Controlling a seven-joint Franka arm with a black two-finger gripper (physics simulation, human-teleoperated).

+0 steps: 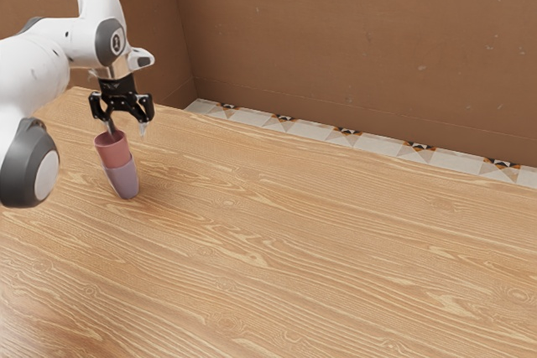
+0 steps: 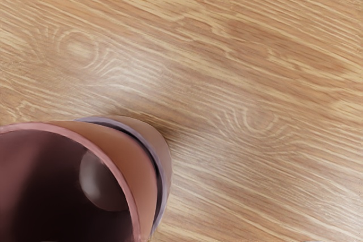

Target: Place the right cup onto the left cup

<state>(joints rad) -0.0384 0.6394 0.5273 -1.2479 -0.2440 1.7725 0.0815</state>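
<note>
Cups: two in our count, one pink cup [image 1: 114, 154] and one purple cup [image 1: 126, 180].
Stacking: pink above, its lower part seated in the mouth of the purple; in the wrist view the purple rim curves round the pink wall.
Gripper: one, black [image 1: 127, 130], on our one white arm [image 1: 29, 64], just above the stack.
Jaws: two, spread apart, pinching nothing that we can see.
Pink cup, relative to jaws: below them; one finger reaches down at its open mouth, the other hangs outside the rim, towards the exterior view's right.
Purple cup, relative to jaws: lower still, beneath the pink, on the table.
Table: one, of pale grained wood [image 1: 319, 232].
Surroundings: brown walls [image 1: 352, 31], with one strip of patterned tiles [image 1: 306, 129] beyond the table's edge.
</note>
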